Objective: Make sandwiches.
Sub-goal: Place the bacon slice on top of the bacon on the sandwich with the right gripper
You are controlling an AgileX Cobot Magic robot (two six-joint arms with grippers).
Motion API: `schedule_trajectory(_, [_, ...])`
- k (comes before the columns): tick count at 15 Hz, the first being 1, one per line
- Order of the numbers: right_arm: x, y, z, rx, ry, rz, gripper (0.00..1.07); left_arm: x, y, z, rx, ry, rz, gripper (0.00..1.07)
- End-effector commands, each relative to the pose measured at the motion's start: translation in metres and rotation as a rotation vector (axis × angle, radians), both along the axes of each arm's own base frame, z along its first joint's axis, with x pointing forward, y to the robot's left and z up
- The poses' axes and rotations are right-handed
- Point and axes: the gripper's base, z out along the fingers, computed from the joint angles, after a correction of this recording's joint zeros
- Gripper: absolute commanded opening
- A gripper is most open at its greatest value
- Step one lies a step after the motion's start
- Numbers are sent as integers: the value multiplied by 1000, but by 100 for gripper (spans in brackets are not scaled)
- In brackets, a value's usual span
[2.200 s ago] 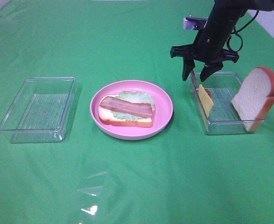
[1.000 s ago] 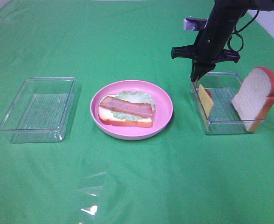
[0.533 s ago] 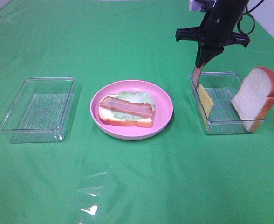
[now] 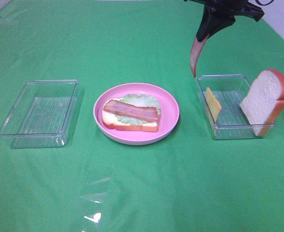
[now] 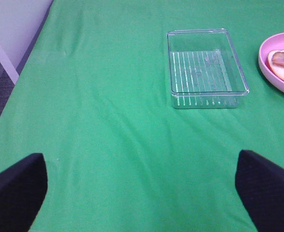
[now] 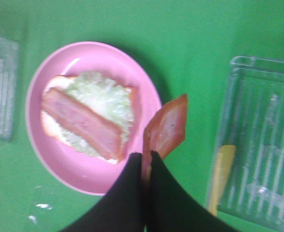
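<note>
Your half-built sandwich (image 4: 131, 117), white bread under pale lettuce and bacon, lies on the round pink plate (image 4: 171, 107), below your right fingers (image 4: 209, 21) and off toward the left arm. Those fingers pinch a dangling reddish-brown bacon strip (image 4: 195, 55). Your left fingers (image 5: 17, 189) stand spread wide.

No text, label, brand, number or sign could be read on anything in these views.

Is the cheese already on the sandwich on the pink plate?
No, the cheese leans inside the right-hand clear tray, while the sandwich on the plate shows only bread, lettuce and one bacon strip.
</note>
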Motion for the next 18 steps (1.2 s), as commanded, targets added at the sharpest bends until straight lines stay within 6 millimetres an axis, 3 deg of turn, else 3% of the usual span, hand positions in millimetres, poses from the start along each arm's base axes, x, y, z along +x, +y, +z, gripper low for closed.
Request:
schedule_trajectory(1, [-5, 12, 8, 126, -15, 106, 0, -2, 0, 0, -4, -19, -5, 100])
schedule_trajectory(4, [-20, 50, -20, 328, -4, 271, 0, -2, 0, 0, -4, -19, -5, 100])
schedule_trajectory(7, [-35, 85, -35, 356, -21, 383, 0, -2, 0, 0, -4, -19, -5, 100])
schedule_trajectory(10, [-37, 106, -50, 351, -12, 405, 0, -2, 0, 0, -4, -19, -5, 100])
schedule_trajectory(16, [-21, 116, -100, 402, 64, 317, 0, -2, 0, 0, -4, -19, -5, 100])
schedule_trajectory(18, [-21, 116, -104, 407, 76, 309, 0, -2, 0, 0, -4, -19, -5, 100])
